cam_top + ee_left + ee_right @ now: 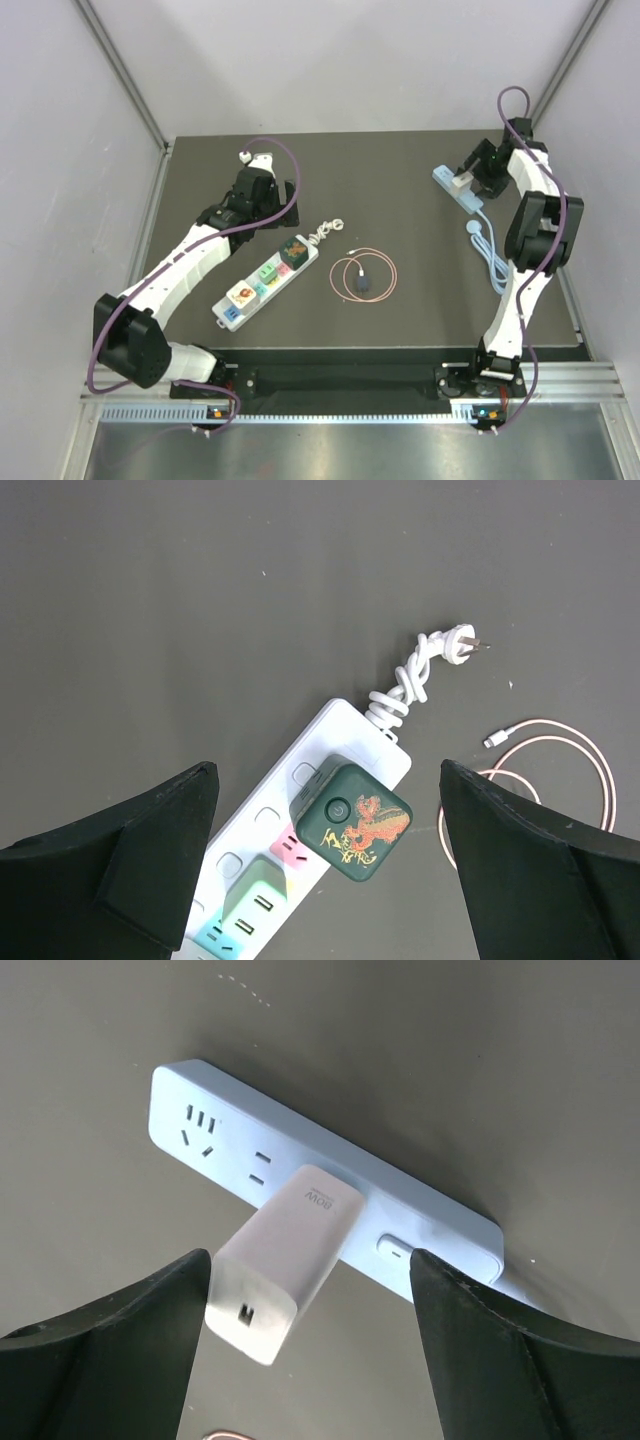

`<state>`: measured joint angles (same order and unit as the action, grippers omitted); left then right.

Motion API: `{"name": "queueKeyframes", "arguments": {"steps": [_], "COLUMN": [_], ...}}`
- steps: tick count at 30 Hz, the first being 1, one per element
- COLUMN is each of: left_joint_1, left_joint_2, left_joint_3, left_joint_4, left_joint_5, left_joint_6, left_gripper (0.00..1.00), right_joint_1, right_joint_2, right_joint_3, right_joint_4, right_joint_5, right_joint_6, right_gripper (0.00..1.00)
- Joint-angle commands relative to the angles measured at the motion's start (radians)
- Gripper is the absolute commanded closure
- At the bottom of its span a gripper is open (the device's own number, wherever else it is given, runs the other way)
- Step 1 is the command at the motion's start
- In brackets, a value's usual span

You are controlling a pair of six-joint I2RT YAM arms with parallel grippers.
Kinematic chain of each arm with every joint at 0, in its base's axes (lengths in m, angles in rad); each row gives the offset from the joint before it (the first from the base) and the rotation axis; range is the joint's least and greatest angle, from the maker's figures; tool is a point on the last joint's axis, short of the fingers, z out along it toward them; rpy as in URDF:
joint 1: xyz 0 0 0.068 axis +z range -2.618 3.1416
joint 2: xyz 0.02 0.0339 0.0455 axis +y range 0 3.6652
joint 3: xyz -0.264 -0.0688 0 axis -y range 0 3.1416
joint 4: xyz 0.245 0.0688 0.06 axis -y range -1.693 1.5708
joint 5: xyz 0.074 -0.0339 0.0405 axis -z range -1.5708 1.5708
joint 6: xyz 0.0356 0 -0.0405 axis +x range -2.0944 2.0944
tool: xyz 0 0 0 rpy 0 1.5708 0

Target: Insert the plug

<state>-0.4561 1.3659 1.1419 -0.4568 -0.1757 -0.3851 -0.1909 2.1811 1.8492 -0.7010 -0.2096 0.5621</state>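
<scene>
A white charger plug (285, 1260) stands tilted in the middle socket of a light-blue power strip (200, 1125) at the table's far right (452, 186). My right gripper (310, 1260) is open around the charger. Its left finger (120, 1350) sits close beside the charger and its right finger (510, 1350) is well clear. My left gripper (325, 770) hangs open above the far end of a white power strip (350, 730). A dark green cube adapter with a dragon print (352, 820) is plugged in there, and nothing is between the fingers.
The white strip (265, 283) lies diagonally at centre-left with coloured adapters along it. Its bundled cord ends in a loose white plug (460, 645). A coiled pink cable (385, 270) with a small black adapter lies mid-table. The blue strip's cord (485, 250) trails toward the right arm.
</scene>
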Motion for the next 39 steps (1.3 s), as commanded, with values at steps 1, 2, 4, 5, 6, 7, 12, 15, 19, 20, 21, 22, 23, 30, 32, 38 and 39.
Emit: {"name": "queueKeyframes", "arguments": {"steps": [1,2,4,5,6,7,12,15,19,20,21,22,23,30,32,38,39], "left_joint_1": [0.000,0.000,0.000,0.000,-0.001,-0.001,0.000,0.000,-0.001,-0.001,0.000,0.000,0.000,-0.001,-0.001,-0.001,-0.001], "left_joint_2": [-0.037,-0.040,-0.042,-0.042,-0.044,-0.042,-0.044,-0.041,-0.039,-0.040,-0.039,-0.040,-0.037,-0.031,-0.033,-0.033,-0.033], "left_joint_3": [0.002,0.001,-0.001,-0.002,-0.002,-0.002,-0.002,-0.001,-0.001,-0.001,-0.001,-0.001,-0.001,0.001,-0.001,0.001,-0.001], "left_joint_4": [0.023,0.021,0.023,0.021,0.023,0.023,0.023,0.024,0.023,0.023,0.023,0.023,0.024,0.023,0.023,0.021,0.023], "left_joint_5": [0.012,0.012,0.002,0.001,0.001,0.004,0.001,0.008,0.001,-0.004,-0.002,-0.002,-0.001,0.002,0.002,0.008,0.007], "left_joint_6": [0.012,0.012,0.012,0.012,0.012,0.012,0.012,0.011,0.014,0.014,0.014,0.014,0.014,0.012,0.014,0.011,0.011], "left_gripper": [0.04,0.04,0.04,0.04,0.04,0.04,0.05,0.05,0.05,0.05,0.05,0.05,0.05,0.05,0.05,0.05,0.05], "right_joint_1": [-0.008,-0.008,-0.010,-0.009,-0.010,-0.007,0.013,0.036,0.062,0.065,0.071,0.074,0.076,0.074,0.074,0.074,0.074], "right_joint_2": [-0.095,-0.096,-0.095,-0.096,-0.098,-0.102,-0.171,-0.179,-0.165,-0.156,-0.152,-0.147,-0.129,0.005,0.017,-0.004,-0.007], "right_joint_3": [0.019,0.028,0.065,0.077,0.090,0.099,0.070,0.076,0.137,0.145,0.148,0.145,0.142,0.127,0.117,0.139,0.148], "right_joint_4": [0.026,0.024,0.021,0.009,0.006,0.005,0.015,-0.005,-0.066,-0.071,-0.072,-0.071,-0.071,-0.083,-0.083,-0.086,-0.087], "right_joint_5": [0.024,0.024,0.026,0.032,0.035,0.036,0.065,0.087,0.143,0.147,0.147,0.151,0.154,0.243,0.248,0.237,0.234], "right_joint_6": [-0.040,-0.051,-0.067,-0.077,-0.083,-0.091,-0.123,-0.151,-0.175,-0.177,-0.177,-0.177,-0.179,-0.191,-0.195,-0.202,-0.202], "right_gripper": [0.20,0.19,0.19,0.18,0.18,0.18,0.60,0.96,1.00,1.00,1.00,1.00,1.00,1.00,1.00,1.00,1.00]}}
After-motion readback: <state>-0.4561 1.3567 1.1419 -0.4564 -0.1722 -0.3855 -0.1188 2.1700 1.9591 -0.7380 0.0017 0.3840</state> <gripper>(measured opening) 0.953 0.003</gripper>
